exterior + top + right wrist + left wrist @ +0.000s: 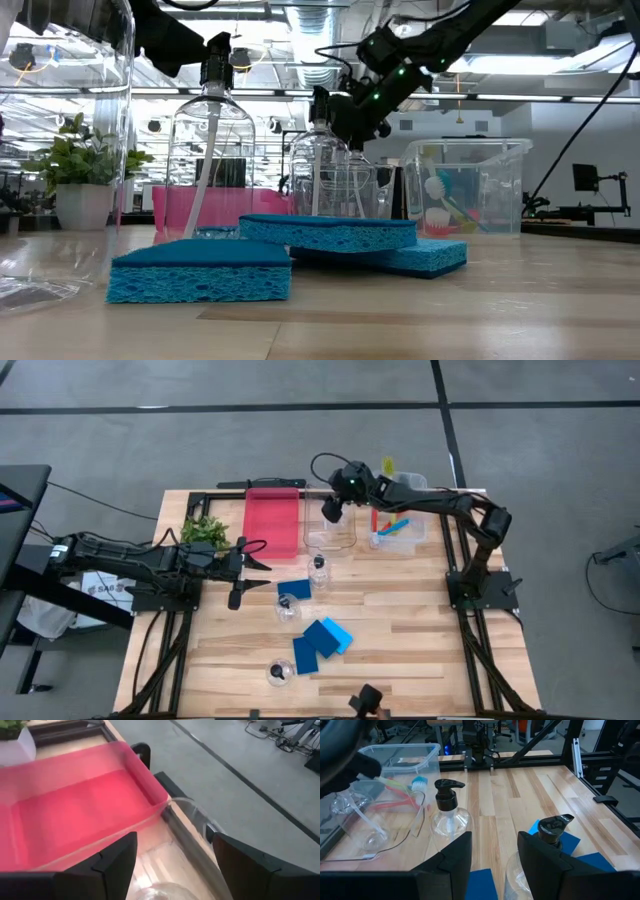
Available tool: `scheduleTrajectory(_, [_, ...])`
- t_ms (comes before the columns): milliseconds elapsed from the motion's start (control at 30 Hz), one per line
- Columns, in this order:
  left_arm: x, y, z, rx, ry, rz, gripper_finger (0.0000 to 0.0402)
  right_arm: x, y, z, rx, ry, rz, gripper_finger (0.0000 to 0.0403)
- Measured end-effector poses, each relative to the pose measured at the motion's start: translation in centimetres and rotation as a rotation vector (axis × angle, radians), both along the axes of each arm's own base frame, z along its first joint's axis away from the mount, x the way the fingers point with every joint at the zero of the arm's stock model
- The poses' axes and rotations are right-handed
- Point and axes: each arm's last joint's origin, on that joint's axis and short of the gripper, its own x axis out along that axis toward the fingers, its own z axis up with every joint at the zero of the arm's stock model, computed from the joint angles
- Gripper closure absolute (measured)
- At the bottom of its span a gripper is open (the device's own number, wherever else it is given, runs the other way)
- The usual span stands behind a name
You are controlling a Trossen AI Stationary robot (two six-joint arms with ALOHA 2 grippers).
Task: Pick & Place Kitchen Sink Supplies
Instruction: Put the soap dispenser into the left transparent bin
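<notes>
A: Step? Right gripper (331, 510) spread over the clear bin (331, 536), upper centre; bottle (159, 892) below it, probably just dropped.
B: Next: right gripper, spread and empty, takes the centre bottle (318, 572).

Even, bright overhead light washes my table (400, 630) from above, leaving only faint, soft shadows under my arms, and the picture from overhead stays sharp to its corners. From table height, ceiling lamps (300, 12) glare behind the clear bottles (210, 150), which throw bright streaks, while the nearest blue sponge (200, 270) is crisp and a big glass shape at the edge is a smeared blur. Through my wrist cameras my own dark fingers (455, 857) loom soft and out of focus, and the red tray (75, 805) glows slightly hazy, with straight lines bowing towards the borders.
</notes>
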Motion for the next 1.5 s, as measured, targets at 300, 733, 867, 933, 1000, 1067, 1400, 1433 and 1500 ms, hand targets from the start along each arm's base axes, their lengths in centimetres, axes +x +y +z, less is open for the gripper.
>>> scheduleTrajectory(300, [0.0, 0.0, 0.0, 0.0, 0.0, 0.0, 0.0241, -1.9, 2.1, 2.9, -0.015, 0.055, 0.052, 0.0147])
scheduleTrajectory(733, [0.0, 0.0, 0.0, 0.0, 0.0, 0.0, 0.0241, -4.0, 8.8, 8.0, -0.125, 0.058, 0.253, 0.0147])
scheduleTrajectory(867, [0.0, 0.0, 0.0, 0.0, 0.0, 0.0, 0.0241, -4.1, 12.0, 8.9, -0.136, 0.049, 0.351, 0.0147])
scheduleTrajectory(933, [0.0, 0.0, 0.0, 0.0, 0.0, 0.0, 0.0241, -4.0, 13.6, 9.0, -0.134, 0.053, 0.403, 0.0147])
scheduleTrajectory(1000, [0.0, 0.0, 0.0, 0.0, 0.0, 0.0, 0.0241, -3.7, 15.2, 8.9, -0.128, 0.054, 0.453, 0.0147])
scheduleTrajectory(1067, [0.0, 0.0, 0.0, 0.0, 0.0, 0.0, 0.0241, -3.2, 16.8, 8.6, -0.124, 0.061, 0.509, 0.0147])
scheduleTrajectory(1400, [0.0, 0.0, 0.0, -0.003, 0.0, 0.001, 0.0241, -1.1, 26.0, 6.0, -0.232, 0.14, 0.611, 0.0171])
scheduleTrajectory(1433, [0.0, 0.0, 0.0, -0.003, 0.0, 0.001, 0.0241, -1.3, 26.6, 5.9, -0.241, 0.15, 0.6, 0.0176])
scheduleTrajectory(1500, [0.0, 0.0, 0.0, -0.003, 0.001, 0.001, 0.0241, -1.7, 27.6, 5.9, -0.248, 0.155, 0.563, 0.019])
